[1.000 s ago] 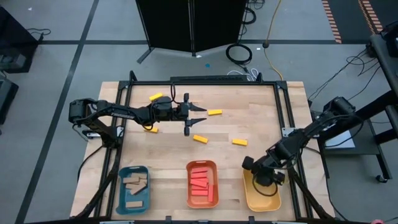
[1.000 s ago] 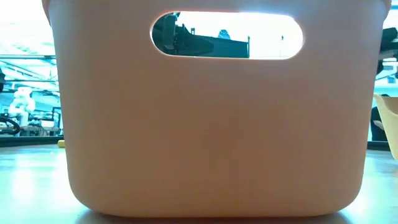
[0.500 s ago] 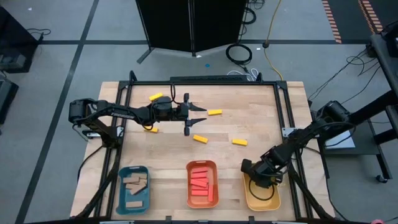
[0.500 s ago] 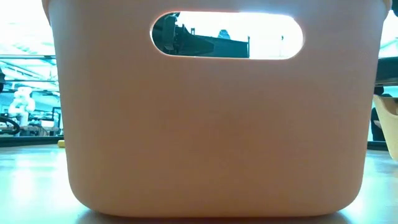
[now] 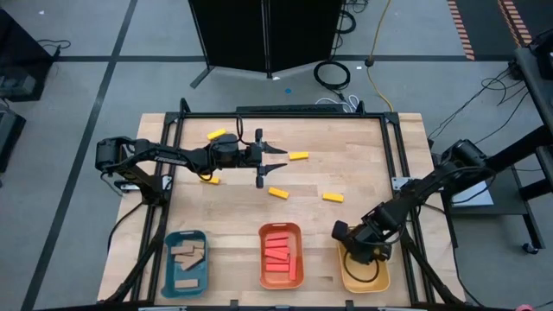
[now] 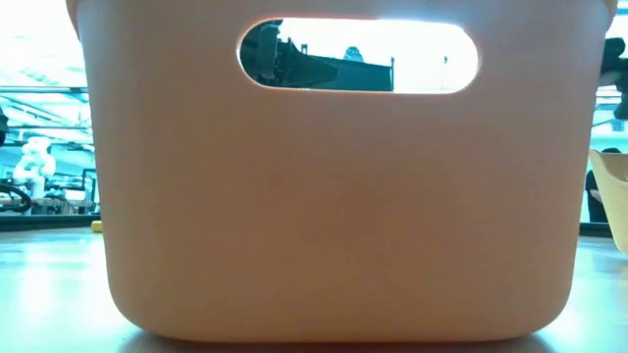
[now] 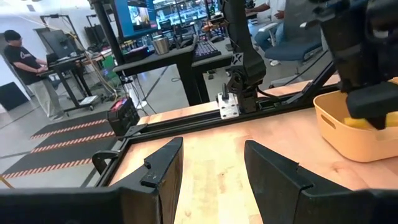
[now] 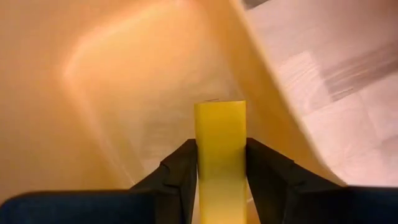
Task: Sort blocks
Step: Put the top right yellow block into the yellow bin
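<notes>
Right gripper (image 8: 219, 165) pinching a yellow block (image 8: 220, 149) inside the yellow tray (image 5: 352, 278), left gripper (image 5: 275, 158) fingers spread and empty over the table's (image 5: 363, 164) far side, five yellow blocks (image 5: 278, 193) loose on the wood.

grey tiled floor (image 5: 78, 86) around table, dark cabinet (image 5: 268, 34) behind, coiled cables (image 5: 333, 73); bright workshop beyond, desks, monitor (image 7: 140, 15), person (image 7: 28, 68) at standing desk.
</notes>
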You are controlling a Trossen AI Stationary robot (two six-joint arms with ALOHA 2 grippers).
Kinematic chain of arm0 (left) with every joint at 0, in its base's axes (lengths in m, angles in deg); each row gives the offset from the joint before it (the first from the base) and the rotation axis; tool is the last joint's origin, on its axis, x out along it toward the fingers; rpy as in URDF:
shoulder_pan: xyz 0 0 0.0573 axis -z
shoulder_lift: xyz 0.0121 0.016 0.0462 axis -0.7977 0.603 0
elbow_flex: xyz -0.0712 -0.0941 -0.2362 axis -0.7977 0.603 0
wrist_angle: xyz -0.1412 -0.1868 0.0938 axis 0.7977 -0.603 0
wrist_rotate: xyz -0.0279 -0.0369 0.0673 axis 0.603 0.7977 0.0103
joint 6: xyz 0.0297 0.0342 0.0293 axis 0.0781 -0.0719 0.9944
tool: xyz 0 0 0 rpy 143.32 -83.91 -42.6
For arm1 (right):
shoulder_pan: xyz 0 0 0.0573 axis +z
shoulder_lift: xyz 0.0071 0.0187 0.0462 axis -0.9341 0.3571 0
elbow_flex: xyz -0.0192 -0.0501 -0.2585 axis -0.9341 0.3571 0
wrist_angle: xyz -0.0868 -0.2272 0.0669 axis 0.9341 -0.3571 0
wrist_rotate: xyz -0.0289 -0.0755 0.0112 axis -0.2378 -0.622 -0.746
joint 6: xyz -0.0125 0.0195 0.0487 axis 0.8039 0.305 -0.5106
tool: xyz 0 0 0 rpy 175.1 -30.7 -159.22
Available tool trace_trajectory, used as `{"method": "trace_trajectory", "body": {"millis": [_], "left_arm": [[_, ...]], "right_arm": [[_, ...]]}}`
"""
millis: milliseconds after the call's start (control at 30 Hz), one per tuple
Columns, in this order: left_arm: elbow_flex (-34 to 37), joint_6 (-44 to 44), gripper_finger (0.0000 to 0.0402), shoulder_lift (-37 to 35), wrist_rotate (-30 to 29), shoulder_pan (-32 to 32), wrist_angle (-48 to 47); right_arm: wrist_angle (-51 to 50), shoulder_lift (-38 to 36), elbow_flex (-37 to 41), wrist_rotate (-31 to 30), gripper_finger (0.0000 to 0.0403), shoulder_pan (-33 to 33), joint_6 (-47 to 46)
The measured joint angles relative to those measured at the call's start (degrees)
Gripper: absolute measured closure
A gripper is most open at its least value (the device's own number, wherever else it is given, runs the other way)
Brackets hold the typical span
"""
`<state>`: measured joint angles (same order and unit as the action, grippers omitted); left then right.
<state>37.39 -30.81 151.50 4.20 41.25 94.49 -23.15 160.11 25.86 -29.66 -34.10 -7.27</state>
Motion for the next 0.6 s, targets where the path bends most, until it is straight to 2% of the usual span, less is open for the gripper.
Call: {"method": "trace_trajectory", "body": {"millis": [300,600], "left_arm": [[0.0,0.0,0.0233,0.0,0.0,0.0,0.0],[0.0,0.0,0.0233,0.0,0.0,0.0,0.0]], "right_arm": [[-0.6,0.0,-2.5,1.6,0.0293,0.0,-16.1],[-0.5,0.0,-2.5,3.4,0.0282,0.0,-25.9]]}}
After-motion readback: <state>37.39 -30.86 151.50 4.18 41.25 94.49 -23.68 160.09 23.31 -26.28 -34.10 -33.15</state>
